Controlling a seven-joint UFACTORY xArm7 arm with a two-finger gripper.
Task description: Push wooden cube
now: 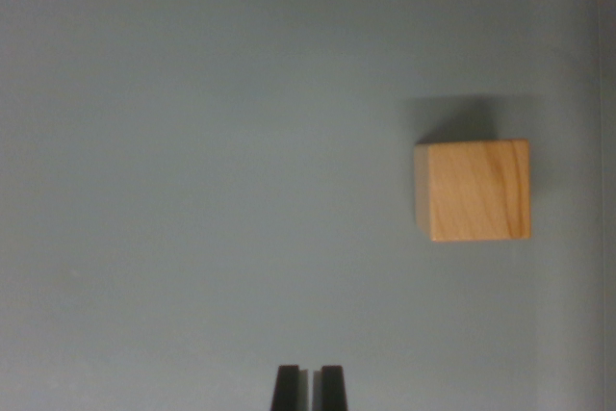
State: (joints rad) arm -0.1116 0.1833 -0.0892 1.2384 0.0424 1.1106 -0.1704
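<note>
Where the frame ends at the bottom, we see our black two-fingered gripper (pixel 309 387) with fingers pressed nearly together, pinching nothing. Farther off, toward the wrist view's right, the light-brown wooden cube (pixel 478 190) sits apart on the plain grey bench (pixel 192 161).

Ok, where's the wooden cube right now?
In the wrist view, the wooden cube sits right of centre on the grey surface, up-right of the gripper, not touching.

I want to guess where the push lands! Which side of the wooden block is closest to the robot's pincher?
The wooden cube's bottom edge in the wrist view. It faces the end effector, which sits lower and further toward the wrist view's left; the shadowed top edge faces away.
</note>
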